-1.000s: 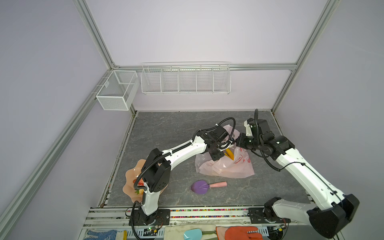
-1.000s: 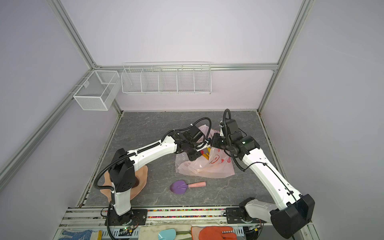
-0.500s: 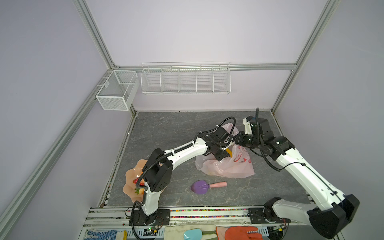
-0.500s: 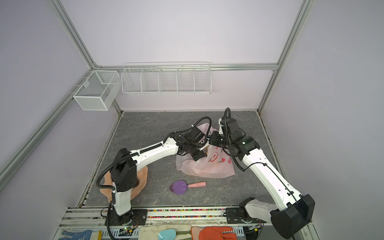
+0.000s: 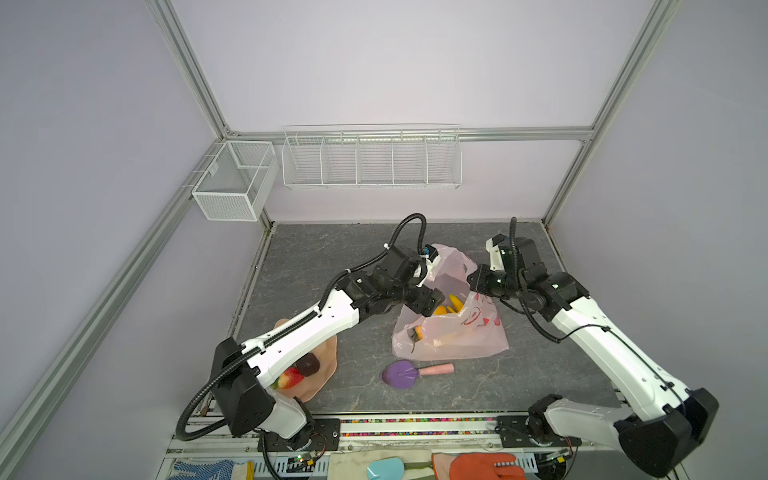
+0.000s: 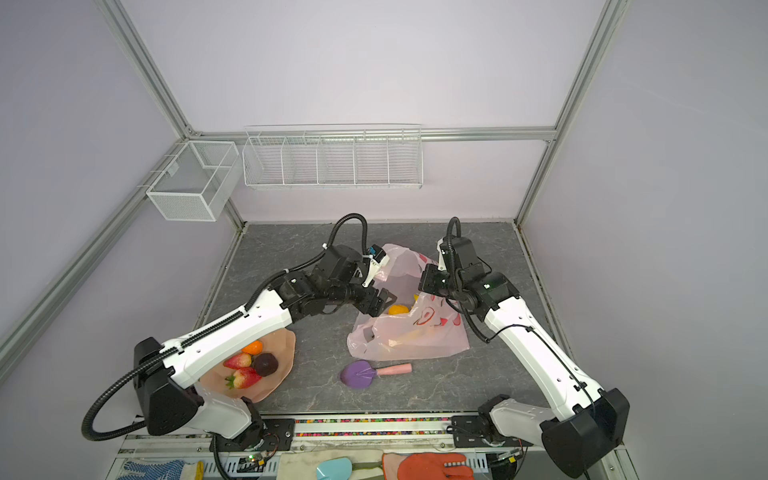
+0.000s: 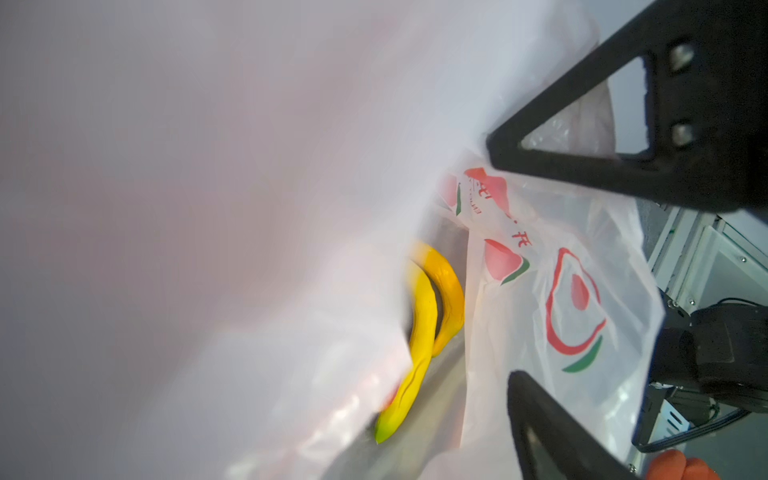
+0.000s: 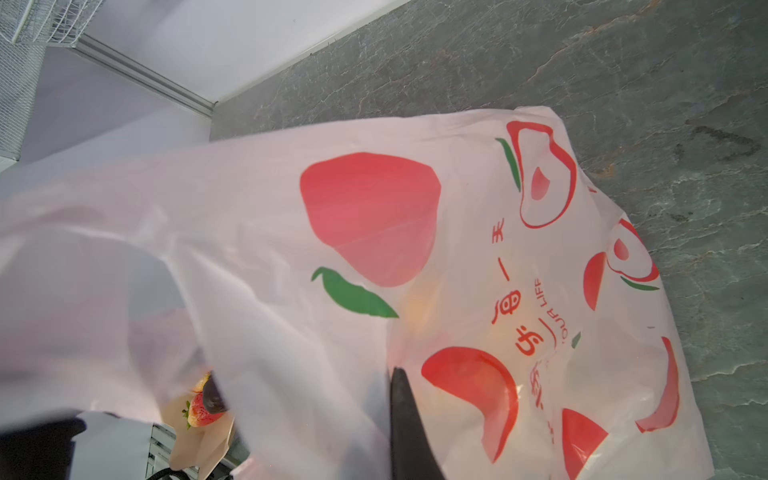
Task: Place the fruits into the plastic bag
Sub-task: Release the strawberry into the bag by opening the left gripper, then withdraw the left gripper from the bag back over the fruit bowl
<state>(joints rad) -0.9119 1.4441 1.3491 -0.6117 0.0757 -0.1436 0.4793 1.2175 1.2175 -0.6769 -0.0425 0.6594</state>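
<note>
The pale pink plastic bag [image 5: 457, 336] [image 6: 415, 332] lies mid-table with its mouth raised. My right gripper [image 5: 473, 282] [image 8: 392, 374] is shut on the bag's upper edge and holds it up. At the mouth my left gripper [image 5: 432, 301] [image 7: 500, 262] stands open with nothing between its fingers [image 7: 623, 166]. Two yellow bananas [image 7: 424, 316] [image 5: 451, 305] lie inside the bag. Left of the bag, partly under my left arm, a peach bowl [image 6: 282, 353] holds two strawberries [image 6: 245, 376], a maroon ball [image 6: 266, 363] and an orange fruit [image 6: 253, 347].
A purple scoop with a pink handle [image 5: 401, 372] lies just in front of the bag. Wire baskets [image 5: 370, 160] and a mesh box [image 5: 232, 183] hang on the back walls. Gloves [image 5: 478, 465] and a blue scoop lie beyond the table's front rail.
My left gripper's jaws have opened wide at the bag's mouth, and the bananas now lie loose inside. The right gripper has kept its hold on the bag's edge.
</note>
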